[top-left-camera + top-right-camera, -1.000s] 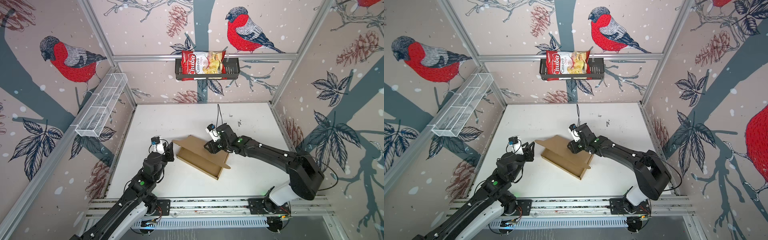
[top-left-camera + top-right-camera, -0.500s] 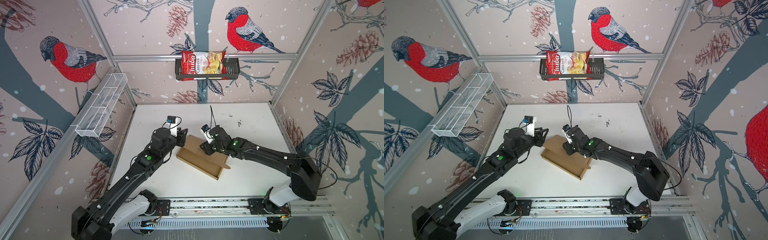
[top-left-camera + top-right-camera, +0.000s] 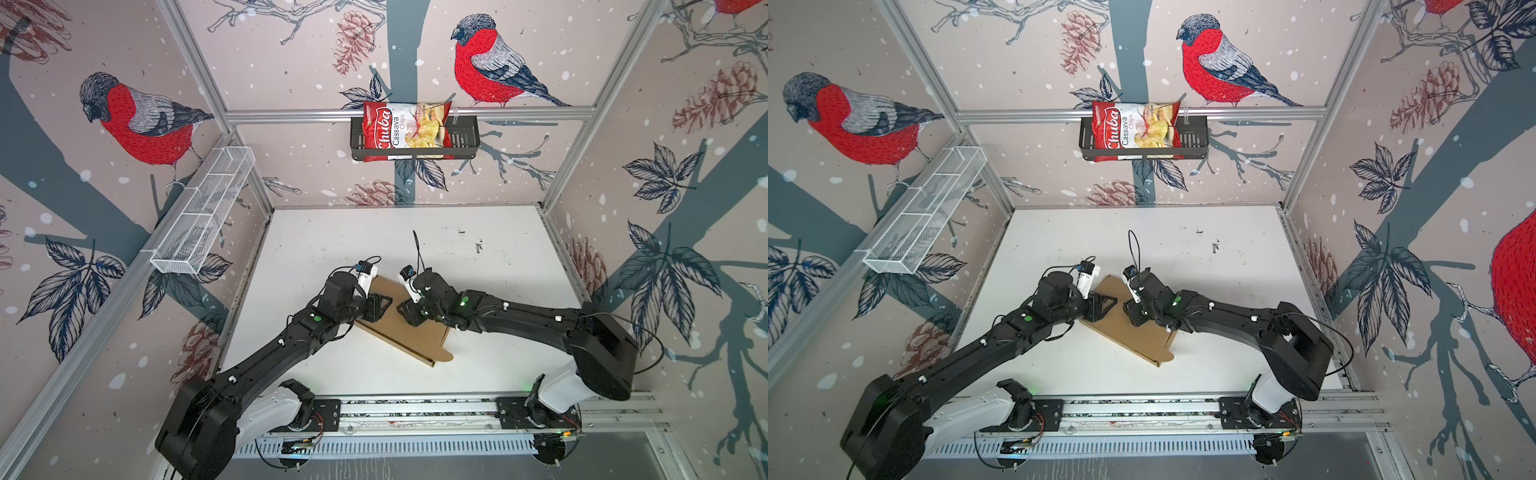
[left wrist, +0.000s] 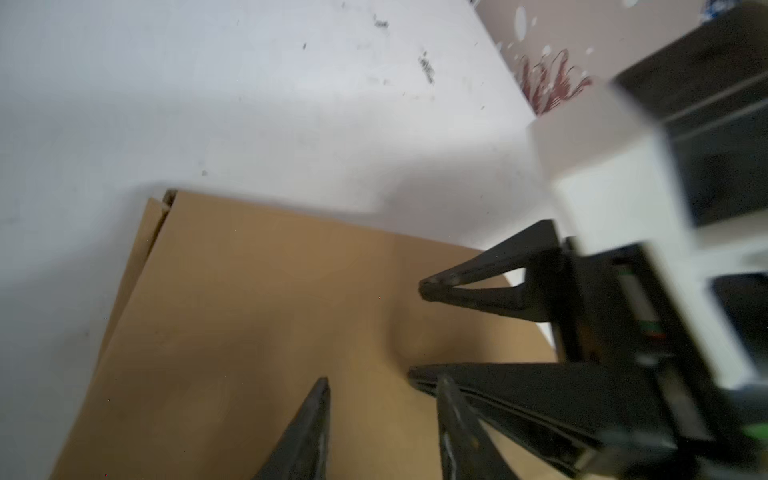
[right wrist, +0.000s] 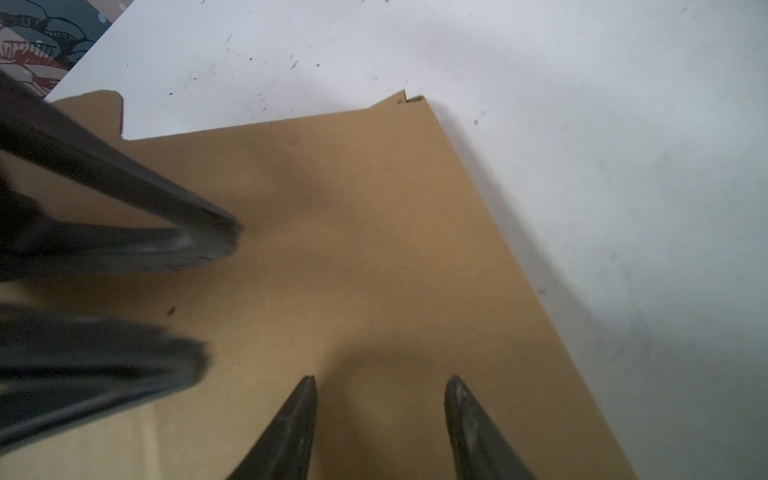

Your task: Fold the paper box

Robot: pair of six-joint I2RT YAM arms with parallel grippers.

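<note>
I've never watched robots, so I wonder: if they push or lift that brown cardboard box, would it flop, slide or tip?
Probably fairly stiff: the cardboard box lies flat, without sagging. It looks low and wide, so a push would likely slide it across the smooth white table rather than tip it. The thin rounded flap might bend easily.

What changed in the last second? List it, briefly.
The left tool swung from beside the cardboard box to above its lid, tips facing the right tool. The right tool shifted toward it, and the raised lid came down flat. Neither tool grips anything. The chips bag stayed in its basket.
</note>
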